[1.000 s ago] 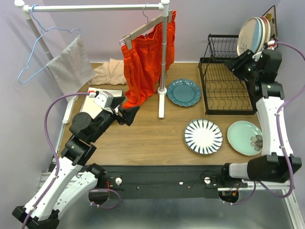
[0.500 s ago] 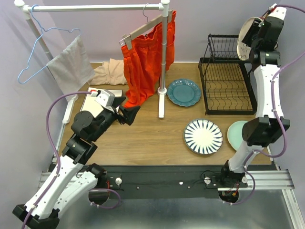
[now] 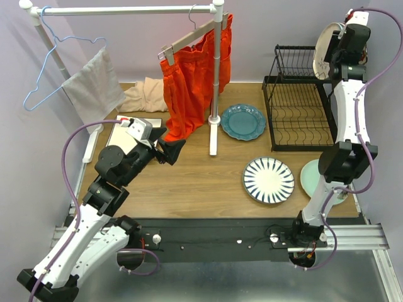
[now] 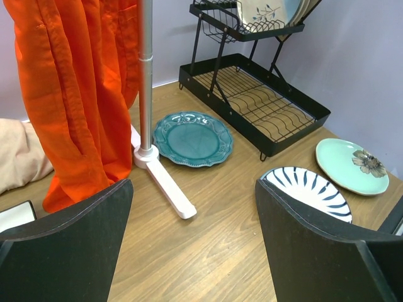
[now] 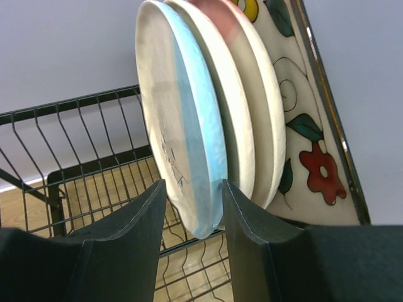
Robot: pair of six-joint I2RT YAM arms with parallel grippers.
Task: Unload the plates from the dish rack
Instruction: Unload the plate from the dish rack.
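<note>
- The step in hand was taking the next plate off the top shelf of the dish rack (image 3: 296, 119).
- The right arm (image 3: 346, 113) reached up high to the far right end of the rack, where some plates stood on their edges.
- The right fingers (image 5: 236, 207) sat one on each side of the bottom rim of the front plate, the cream and light-blue plate (image 5: 182, 119).
- They were about half open and very close to the rim. I could not tell if they squeezed it or were only beside it.
- That plate stood in its slot on the top shelf. Just behind it was a plain cream plate, then the pink and cream plate (image 5: 252, 94), and at the back the square flower plate (image 5: 315, 138).
- The left fingers (image 4: 75, 245) were wide open and held nothing. They hung over the left part of the counter (image 3: 189, 176), well away from the rack.
- Three plates lay flat on the counter: the teal plate (image 3: 243, 121), the striped plate (image 3: 269, 179) and the mint plate (image 4: 351, 165). So I think the job was about half done.
- Next, I think, the right fingers needed to close tight on the rim and lift the plate straight up out of its slot.
- The lift should not bump the plate behind or the wires. A smooth plate could slip, so a firm hold came first.
</note>
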